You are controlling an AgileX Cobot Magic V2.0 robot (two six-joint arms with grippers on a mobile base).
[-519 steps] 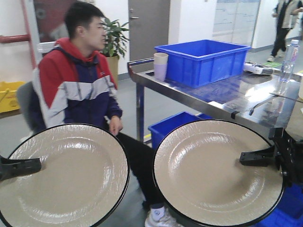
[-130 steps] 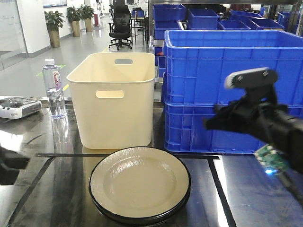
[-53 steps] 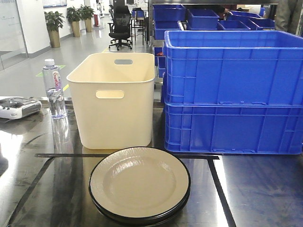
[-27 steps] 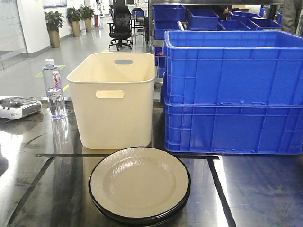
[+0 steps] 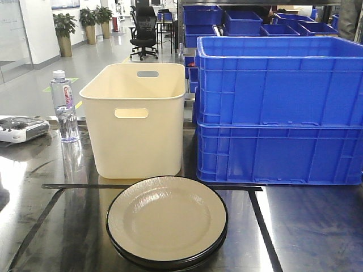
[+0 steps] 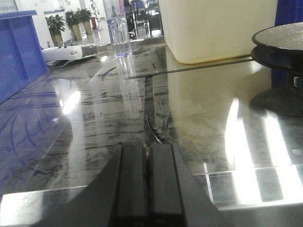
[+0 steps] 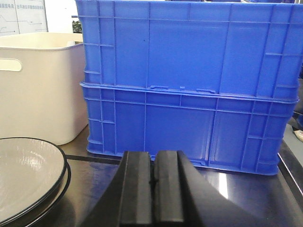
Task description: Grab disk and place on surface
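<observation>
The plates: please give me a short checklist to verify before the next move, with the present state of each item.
1. Plates stacked on the surface: ok.
2. Stack inside the tape lines: ok.
3. Left gripper empty, jaws closed: ok.
4. Right gripper empty, jaws closed: ok.
5. Both arms out of the front view: ok.
6. Number of plates in the stack: cannot tell, two rims show.
</observation>
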